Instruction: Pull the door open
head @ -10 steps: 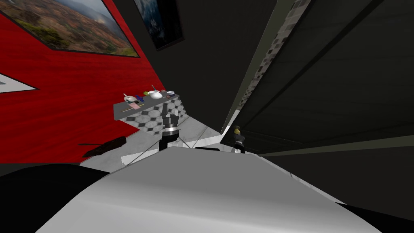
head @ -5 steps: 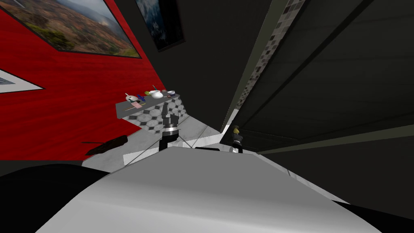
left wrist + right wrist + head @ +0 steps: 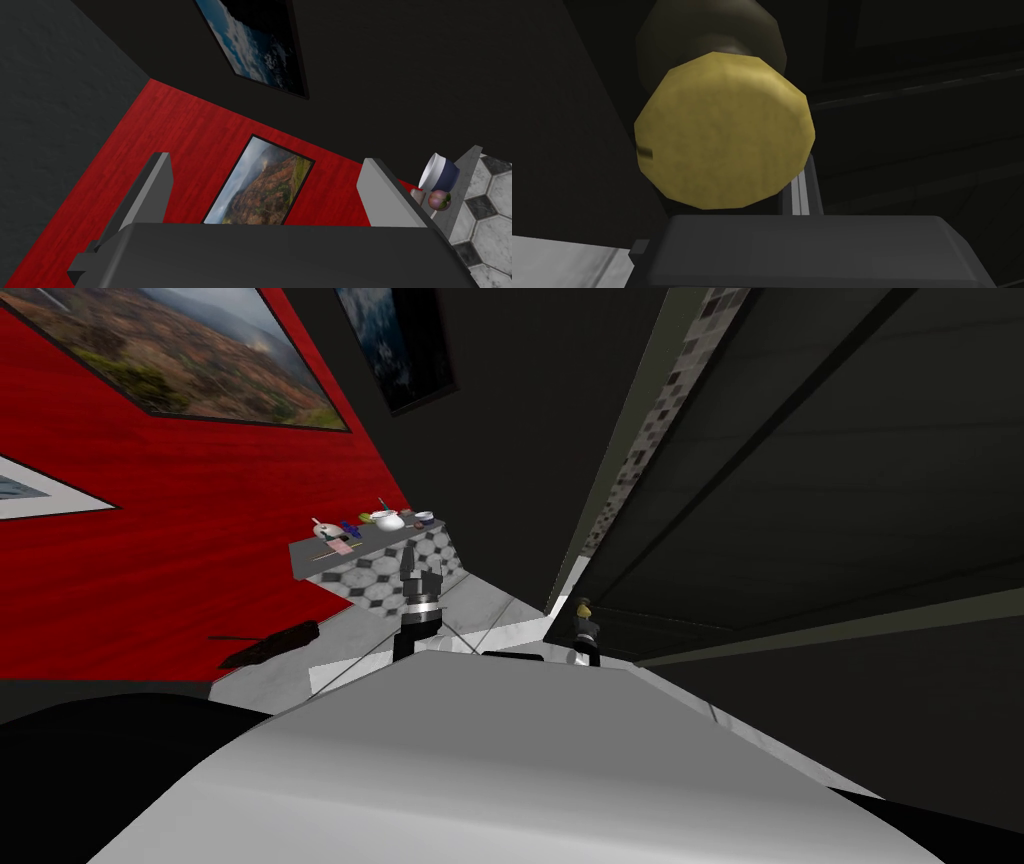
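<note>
The dark panelled door (image 3: 820,488) fills the right side of the head view and stands ajar, with a strip of tiled wall (image 3: 660,418) showing past its edge. Its round yellow knob (image 3: 584,611) is low on the door. My right gripper (image 3: 586,633) is at that knob. In the right wrist view the knob (image 3: 724,130) sits right over the gripper body, both fingers are shut together, showing just past its right side. My left gripper (image 3: 420,576) hangs ahead of my chest, open and holding nothing (image 3: 267,162).
A low counter with a tiled front (image 3: 390,573) stands ahead on the left against the red wall (image 3: 200,538), carrying bowls and small items. A dark long object (image 3: 270,643) lies on the pale floor (image 3: 500,623) beside it. The door frame (image 3: 620,438) stands just left of the door's edge.
The counter and red wall in the head view have shifted a little to the right, so I have moved slightly. My right gripper stays on the knob. The left arm holds its pose.
</note>
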`<state>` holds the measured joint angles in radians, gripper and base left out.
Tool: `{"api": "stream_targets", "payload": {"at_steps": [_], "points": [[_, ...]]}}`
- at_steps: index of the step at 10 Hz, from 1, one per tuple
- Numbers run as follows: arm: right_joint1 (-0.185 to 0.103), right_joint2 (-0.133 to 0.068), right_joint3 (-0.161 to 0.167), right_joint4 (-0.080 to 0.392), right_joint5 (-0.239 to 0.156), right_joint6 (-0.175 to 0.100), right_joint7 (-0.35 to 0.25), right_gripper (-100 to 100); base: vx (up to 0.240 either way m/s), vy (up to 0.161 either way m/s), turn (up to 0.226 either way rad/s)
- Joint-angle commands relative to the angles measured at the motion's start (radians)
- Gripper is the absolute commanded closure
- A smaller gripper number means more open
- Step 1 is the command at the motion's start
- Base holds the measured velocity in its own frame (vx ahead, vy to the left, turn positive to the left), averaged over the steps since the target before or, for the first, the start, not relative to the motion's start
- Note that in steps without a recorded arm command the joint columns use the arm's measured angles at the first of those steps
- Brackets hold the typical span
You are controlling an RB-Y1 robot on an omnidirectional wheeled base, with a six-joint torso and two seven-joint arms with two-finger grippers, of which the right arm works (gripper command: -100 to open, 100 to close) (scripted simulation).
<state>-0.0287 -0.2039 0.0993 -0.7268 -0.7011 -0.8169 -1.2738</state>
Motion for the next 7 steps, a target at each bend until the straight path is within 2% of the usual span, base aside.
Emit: {"api": "stream_targets", "payload": {"at_steps": [1, 2, 3, 4, 5, 7], "points": [[0.000, 0.000, 0.000, 0.000, 0.000, 0.000, 0.000, -100, -0.001, -0.033, -0.037], [-0.012, -0.006, -0.014, -0.002, -0.008, 0.034, 0.007, -100, -0.006, -0.016, -0.104], [-0.020, -0.007, -0.018, -0.004, -0.010, 0.048, 0.011, -100, -0.018, 0.008, -0.075], [-0.038, -0.010, -0.028, -0.010, -0.015, 0.080, 0.019, -100, -0.039, 0.031, -0.051], [-0.047, -0.011, -0.033, -0.013, -0.017, 0.097, 0.024, -100, -0.037, 0.035, -0.046], [-0.047, -0.011, -0.033, -0.013, -0.017, 0.097, 0.024, -100, -0.015, 0.013, 0.005]]}}
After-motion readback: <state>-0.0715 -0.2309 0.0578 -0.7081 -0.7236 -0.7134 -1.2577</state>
